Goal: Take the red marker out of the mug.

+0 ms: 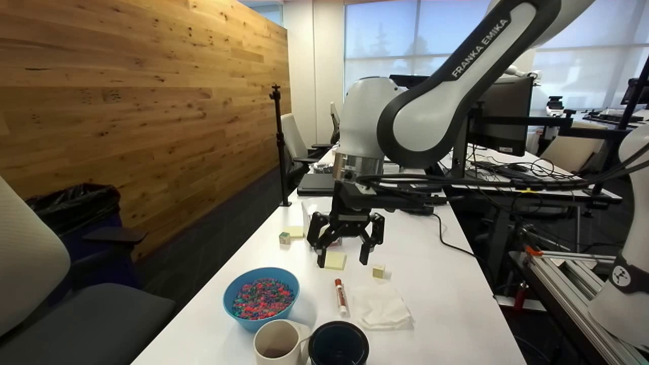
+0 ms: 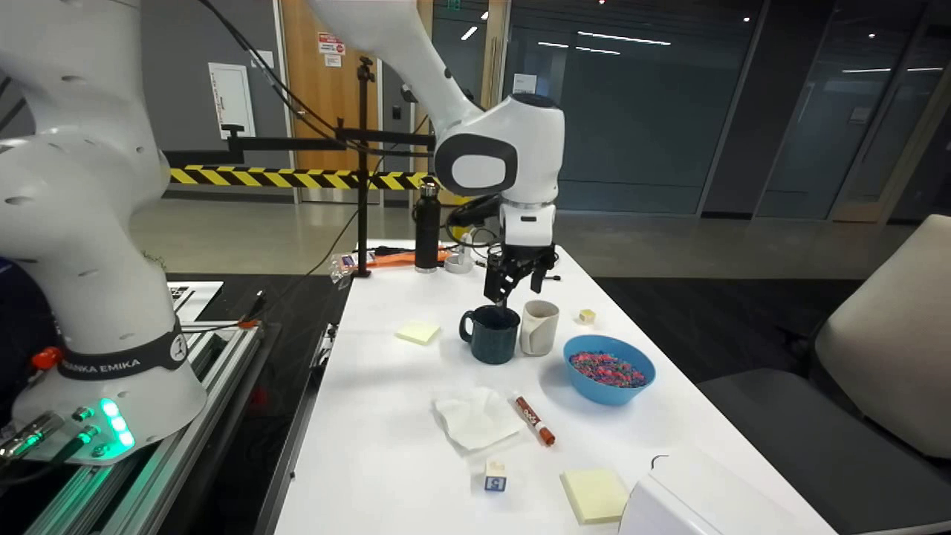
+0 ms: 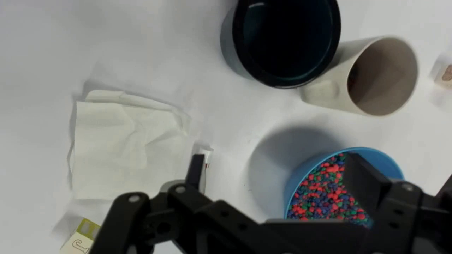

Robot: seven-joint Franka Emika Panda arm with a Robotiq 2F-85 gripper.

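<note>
The red marker (image 1: 340, 297) lies on the white table, beside a white napkin; it also shows in an exterior view (image 2: 535, 421). In the wrist view only its pale end (image 3: 206, 152) shows past a finger. The dark mug (image 1: 338, 344) stands upright against the white cup; it also shows in an exterior view (image 2: 492, 338) and the wrist view (image 3: 231, 49). Its inside looks dark and I see no object in it. My gripper (image 1: 343, 261) is open and empty, raised above the table; it also shows in an exterior view (image 2: 518, 294) and the wrist view (image 3: 277, 173).
A blue bowl (image 2: 605, 386) of coloured bits stands near the white cup (image 2: 539, 331). A napkin (image 2: 475, 417), small blocks (image 2: 495, 475) and sticky-note pads (image 2: 594, 494) lie on the table. A white box (image 2: 698, 498) stands at one end.
</note>
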